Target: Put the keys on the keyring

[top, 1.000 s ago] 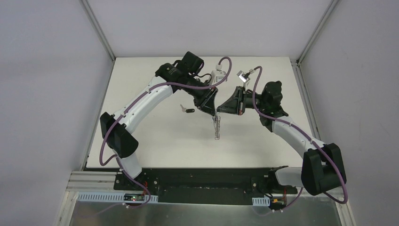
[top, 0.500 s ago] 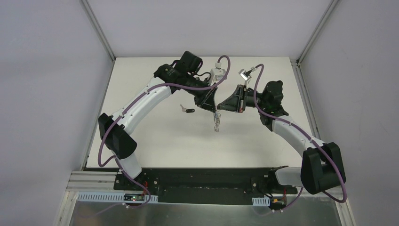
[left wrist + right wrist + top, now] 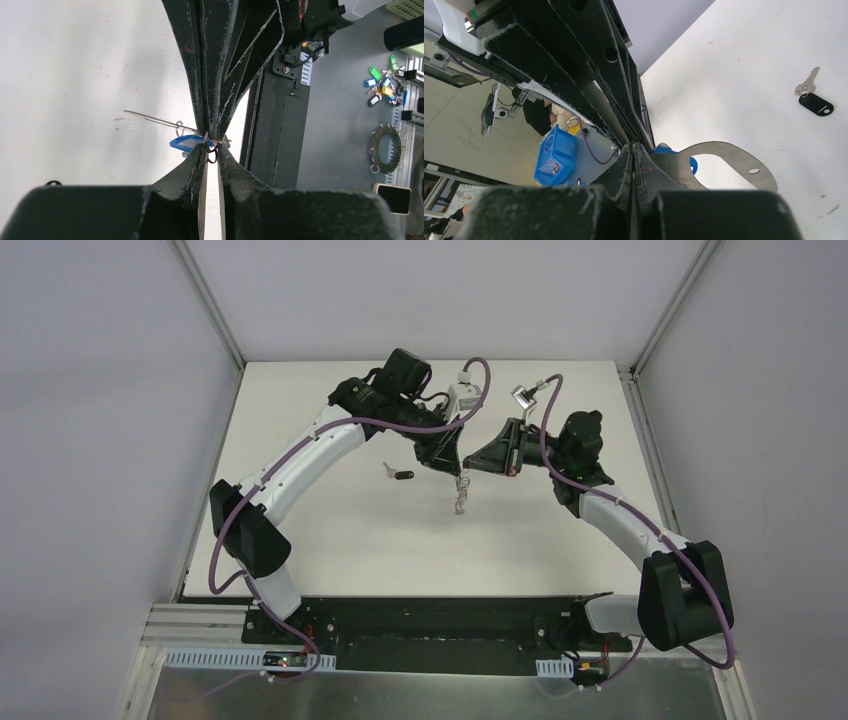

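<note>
Top external: the keyring hangs above the table, its thin, slippery band pinched by the closed right gripper. The left gripper nips the light blue-tag key. 1 black-headed key lies nearby, probably best gripped by its head.

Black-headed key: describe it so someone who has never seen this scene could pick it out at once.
On the white table, look just left of where the two arms' jaws meet. The black-headed key lies flat there, alone and untouched, unlike the blue-tagged key pinched up at the jaws beside the keyring.
</note>
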`<state>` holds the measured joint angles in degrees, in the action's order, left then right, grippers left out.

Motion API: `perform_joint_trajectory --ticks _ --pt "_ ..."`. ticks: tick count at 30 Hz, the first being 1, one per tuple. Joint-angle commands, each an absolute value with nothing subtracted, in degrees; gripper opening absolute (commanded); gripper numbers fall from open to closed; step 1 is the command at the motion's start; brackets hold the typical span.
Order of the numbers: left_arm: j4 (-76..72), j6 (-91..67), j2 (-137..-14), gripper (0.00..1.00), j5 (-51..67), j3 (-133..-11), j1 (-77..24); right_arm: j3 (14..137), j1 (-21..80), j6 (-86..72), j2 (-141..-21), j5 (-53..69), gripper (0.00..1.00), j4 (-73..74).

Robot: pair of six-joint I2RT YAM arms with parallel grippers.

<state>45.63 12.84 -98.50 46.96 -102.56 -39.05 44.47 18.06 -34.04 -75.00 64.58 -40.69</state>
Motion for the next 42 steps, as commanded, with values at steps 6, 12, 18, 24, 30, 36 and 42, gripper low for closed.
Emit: perform_joint_trajectory --ticks 6,12,18,24,30,36,42 --pt "44.4 9.7 -97.8 0.17 47.8 -102.0 -41.1 46.2 16.5 -33.1 -74.8 58.4 0.0 -41.4" --pt "43.7 8.6 -97.8 0.23 47.3 -102.0 -41.6 46.4 16.5 -32.6 -75.1 57.6 0.0 -40.5" --pt "44.4 8.7 -98.7 0.29 45.5 -102.4 -42.2 46.4 16.4 -32.6 -74.9 57.1 0.0 -39.8" --pt "44.5 9.1 -98.4 0.34 41.8 -102.2 -42.9 46.8 16.2 -32.2 -74.9 56.3 0.0 -38.5" --pt "44.3 8.3 -99.2 0.46 39.3 -102.9 -44.1 47.0 16.2 -31.5 -74.9 55.4 0.0 -36.8" --pt "43.4 5.5 -99.4 0.59 39.7 -103.0 -44.2 46.8 15.8 -30.9 -74.8 55.2 0.0 -36.4" --pt "40.8 2.3 -97.8 0.66 42.4 -100.6 -42.9 46.7 14.5 -30.0 -74.4 56.6 0.0 -36.6"
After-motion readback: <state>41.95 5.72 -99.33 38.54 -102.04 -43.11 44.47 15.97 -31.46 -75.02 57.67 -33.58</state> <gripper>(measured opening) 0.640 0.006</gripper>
